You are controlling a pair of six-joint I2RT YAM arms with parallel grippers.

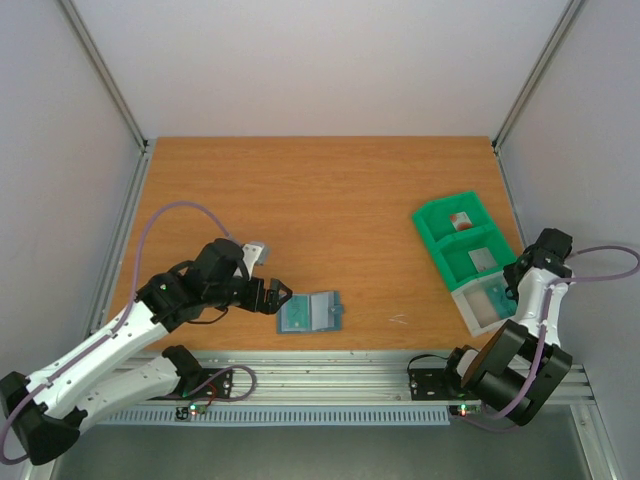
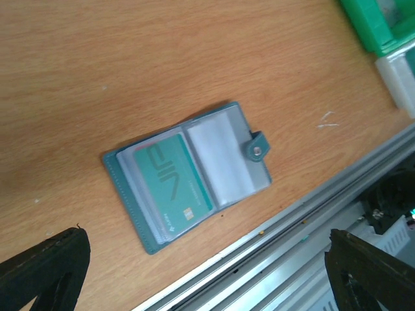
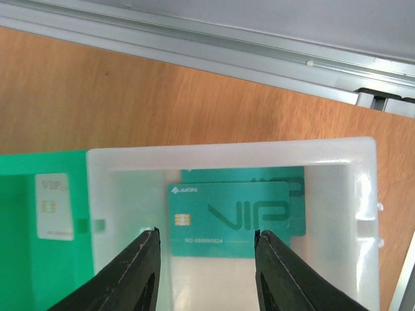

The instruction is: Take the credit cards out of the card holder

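The holder (image 2: 188,178) is spread open on the tabletop (image 1: 330,200). A teal card (image 2: 172,184) is seen in one panel, and the strap (image 2: 257,148) is folded over the other, clear panel. The left hand (image 1: 281,297) is held wide open just left of the holder, clear of it, with nothing gripped. Well right of the holder, the right hand (image 3: 207,249) is held partly open over the white bin (image 3: 363,214), with nothing gripped. Two teal cards (image 3: 227,220) are laid flat in that bin, below the fingers. A pale card (image 3: 52,206) is seen in the adjoining green bin (image 3: 16,272).
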